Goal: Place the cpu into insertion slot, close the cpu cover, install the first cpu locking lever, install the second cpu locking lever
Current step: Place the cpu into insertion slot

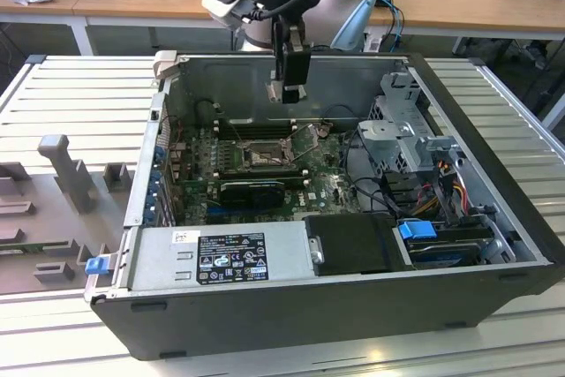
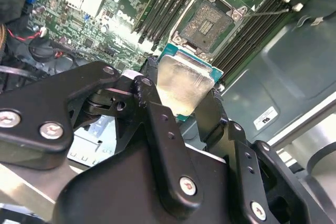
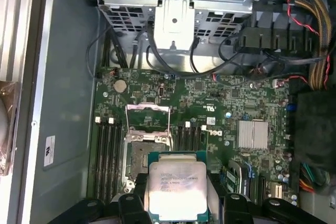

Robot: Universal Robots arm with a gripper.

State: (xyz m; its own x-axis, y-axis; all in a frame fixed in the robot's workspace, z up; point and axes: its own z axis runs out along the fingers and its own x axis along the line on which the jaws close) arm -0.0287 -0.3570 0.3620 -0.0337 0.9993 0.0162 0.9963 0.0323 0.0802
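My gripper [image 1: 288, 87] hangs above the open computer case, shut on the cpu [image 1: 287, 93]. In both wrist views the cpu [image 2: 185, 80] [image 3: 176, 187] shows as a silver-topped square chip with a green rim, clamped between the black fingers [image 2: 152, 103]. The insertion slot [image 1: 262, 155] [image 2: 210, 22] [image 3: 137, 160] lies open on the motherboard below, its dark centre bare. The cpu cover [image 3: 148, 123] stands swung up beside the slot. A thin locking lever [image 2: 269, 11] sticks out past the slot's corner. The cpu hovers clear of the slot, a little to one side of it.
Black memory slots [image 3: 106, 156] run on both sides of the insertion slot. A long black expansion card [image 1: 252, 190] lies in front of it. A metal drive cage [image 1: 402, 125] with cables and a power supply [image 1: 221, 258] fill the case's other sides.
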